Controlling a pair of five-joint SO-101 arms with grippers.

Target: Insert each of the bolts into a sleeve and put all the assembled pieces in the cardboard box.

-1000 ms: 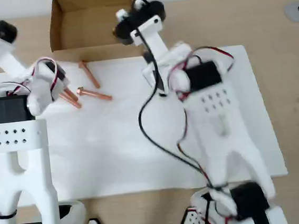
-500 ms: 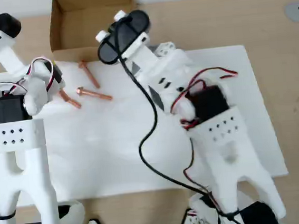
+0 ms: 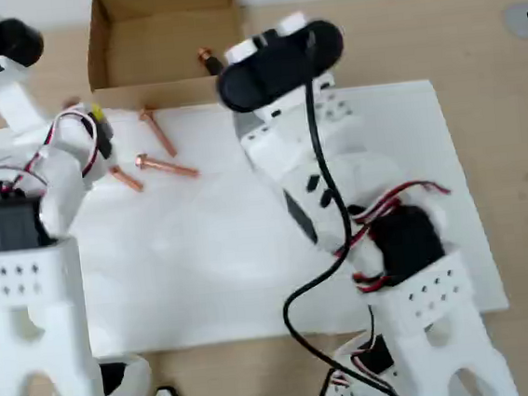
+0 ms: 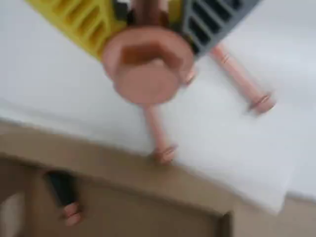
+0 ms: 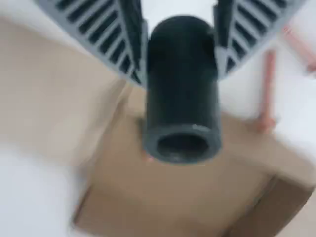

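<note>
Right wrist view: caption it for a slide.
Right claw shut on a black sleeve over the cardboard box, copper bolts on the white mat beyond.

**Left gripper (image 4: 148, 30) closed on one copper bolt (image 4: 147, 66) above the white sheet (image 4: 54, 89).**

The held bolt is clamped between the yellow finger (image 4: 74, 22) and the grey finger (image 4: 219, 17), with its hexagonal head facing the camera and its shank hidden behind. Three more bolts lie on the sheet, apart from each other. The first loose bolt (image 4: 156, 131) has its head at the sheet's edge, just beside the cardboard box (image 4: 113, 168). The second loose bolt (image 4: 242, 81) lies slantwise. A dark sleeve (image 4: 60, 186) with a copper end rests inside the box.
</note>
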